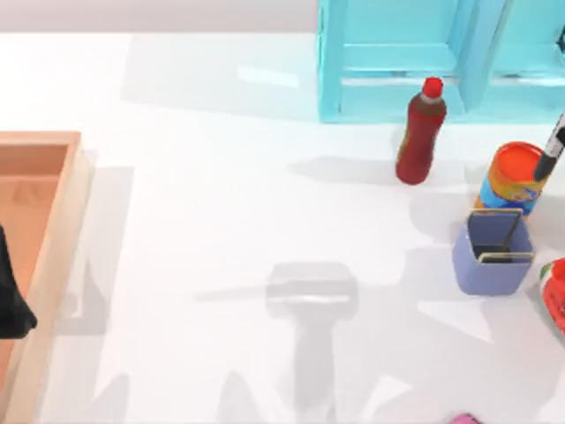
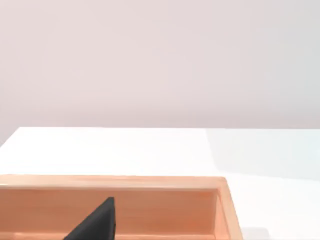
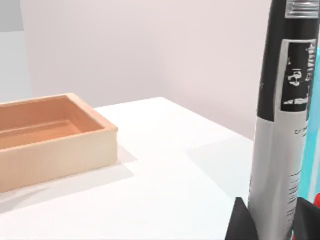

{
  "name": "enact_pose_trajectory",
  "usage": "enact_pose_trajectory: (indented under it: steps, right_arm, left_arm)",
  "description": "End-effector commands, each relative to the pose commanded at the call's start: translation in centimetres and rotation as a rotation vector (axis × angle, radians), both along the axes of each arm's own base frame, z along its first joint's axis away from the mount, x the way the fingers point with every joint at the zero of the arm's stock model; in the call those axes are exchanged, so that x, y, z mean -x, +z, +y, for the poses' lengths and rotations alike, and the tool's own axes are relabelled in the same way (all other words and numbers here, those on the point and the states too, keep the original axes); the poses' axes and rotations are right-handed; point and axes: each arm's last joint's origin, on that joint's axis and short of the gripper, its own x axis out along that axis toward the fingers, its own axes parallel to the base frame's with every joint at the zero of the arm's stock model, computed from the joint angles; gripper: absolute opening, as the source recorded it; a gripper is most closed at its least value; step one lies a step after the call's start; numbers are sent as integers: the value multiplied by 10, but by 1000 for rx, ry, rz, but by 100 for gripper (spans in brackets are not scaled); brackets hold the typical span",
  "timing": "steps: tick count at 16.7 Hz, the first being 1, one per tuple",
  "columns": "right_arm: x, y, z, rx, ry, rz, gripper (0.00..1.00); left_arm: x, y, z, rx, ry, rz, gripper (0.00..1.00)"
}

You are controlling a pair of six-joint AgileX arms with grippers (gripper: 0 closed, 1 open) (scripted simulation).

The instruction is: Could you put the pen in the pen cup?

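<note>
The pen [image 3: 282, 120], black with a white labelled middle, stands nearly upright between the two dark fingers of my right gripper [image 3: 272, 222], which is shut on it. From above, the pen [image 1: 553, 146] hangs tilted at the table's right edge, over the orange-lidded can. The pen cup [image 1: 493, 252], periwinkle and square-sided with a thin divider, stands on the table just in front of that can, to the left of and below the pen. My left gripper [image 1: 12, 305] is parked at the far left over the wooden tray.
A red sauce bottle [image 1: 421, 132] stands behind the cup, with an orange-lidded can [image 1: 514, 177] to its right. A turquoise rack [image 1: 415, 62] lines the back. A wooden tray [image 1: 55, 221] fills the left edge. A red object [image 1: 556, 296] lies right of the cup.
</note>
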Motion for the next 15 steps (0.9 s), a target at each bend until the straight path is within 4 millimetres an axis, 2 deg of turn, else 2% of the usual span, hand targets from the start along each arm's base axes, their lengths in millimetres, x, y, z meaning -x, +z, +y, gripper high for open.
enact_pose_trajectory:
  steps: [5, 8, 13, 15]
  right_arm:
    - [-3, 4, 4, -1, -1, -20, 0]
    - [-2, -2, 3, -6, -8, 10, 0]
    - [-2, -2, 4, 0, 0, 0, 0]
    - [-2, -2, 4, 0, 0, 0, 15]
  left_arm:
    - [0, 0, 0, 0, 0, 0, 100]
    - [0, 0, 0, 0, 0, 0, 100]
    - [0, 0, 0, 0, 0, 0, 100]
    - [0, 0, 0, 0, 0, 0, 100]
